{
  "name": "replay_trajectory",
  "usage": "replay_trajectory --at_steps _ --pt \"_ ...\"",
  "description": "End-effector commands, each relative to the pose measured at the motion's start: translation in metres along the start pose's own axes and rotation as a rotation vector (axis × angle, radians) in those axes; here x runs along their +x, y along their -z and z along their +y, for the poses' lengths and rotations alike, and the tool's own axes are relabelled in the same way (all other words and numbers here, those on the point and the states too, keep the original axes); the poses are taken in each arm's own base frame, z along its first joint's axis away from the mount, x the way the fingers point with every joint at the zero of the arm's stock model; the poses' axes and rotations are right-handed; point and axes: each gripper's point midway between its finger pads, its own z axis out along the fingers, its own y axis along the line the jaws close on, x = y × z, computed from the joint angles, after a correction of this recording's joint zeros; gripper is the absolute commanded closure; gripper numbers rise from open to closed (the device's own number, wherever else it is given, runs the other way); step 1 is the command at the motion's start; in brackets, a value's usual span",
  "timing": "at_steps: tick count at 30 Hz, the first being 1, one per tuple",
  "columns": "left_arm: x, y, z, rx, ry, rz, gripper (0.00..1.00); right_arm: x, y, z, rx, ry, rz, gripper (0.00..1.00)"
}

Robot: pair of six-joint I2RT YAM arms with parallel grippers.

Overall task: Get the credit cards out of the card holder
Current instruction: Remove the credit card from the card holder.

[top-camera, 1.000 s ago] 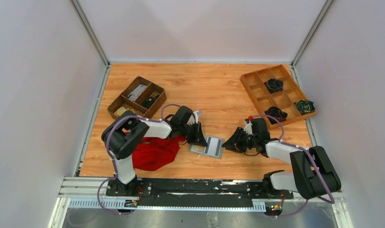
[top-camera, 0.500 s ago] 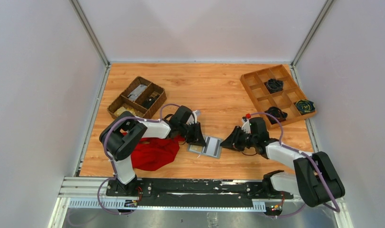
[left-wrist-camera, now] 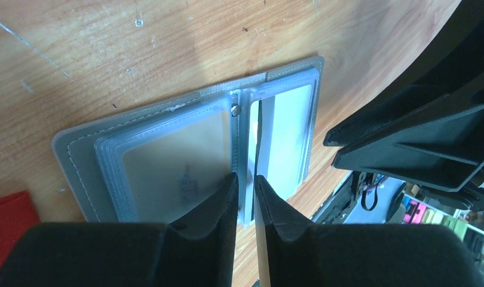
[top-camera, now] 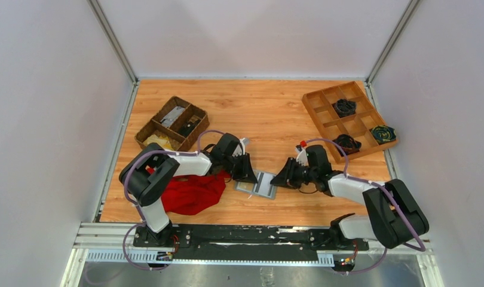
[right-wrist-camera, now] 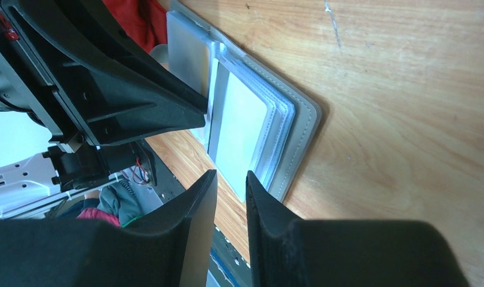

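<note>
Grey card holder (top-camera: 259, 184) open flat, left gripper (left-wrist-camera: 245, 179) at its spine

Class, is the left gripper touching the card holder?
Touching. In the left wrist view, one raised sleeve of the card holder runs between the fingertips of the left gripper, lying against one finger.

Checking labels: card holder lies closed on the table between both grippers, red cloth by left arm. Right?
Not closed: the left wrist view shows the card holder lying open, clear sleeves exposed. It lies between the left gripper and right gripper, red cloth beside the left arm.
</note>
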Motion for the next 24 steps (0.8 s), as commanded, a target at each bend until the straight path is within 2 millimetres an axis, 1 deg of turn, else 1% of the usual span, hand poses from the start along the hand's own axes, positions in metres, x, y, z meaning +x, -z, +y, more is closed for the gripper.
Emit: replay_trajectory --at_steps 1,7,17,24 --pt "-0.005 0.007 0.001 -0.016 -0.008 -0.030 0.78 -0.002 -0.005 0.014 -0.037 0.034 0.013 0.72" --pt "-0.003 0.008 -0.002 -0.003 -0.015 -0.021 0.76 -0.001 -0.010 0.011 -0.024 0.028 0.018 0.72" --pt "0.000 0.004 0.008 -0.014 -0.019 0.000 0.76 0.003 -0.017 0.002 -0.007 0.014 0.042 0.73" --pt "0.002 0.004 0.017 -0.014 -0.018 0.020 0.69 0.005 -0.022 -0.002 -0.010 0.003 0.057 0.74"
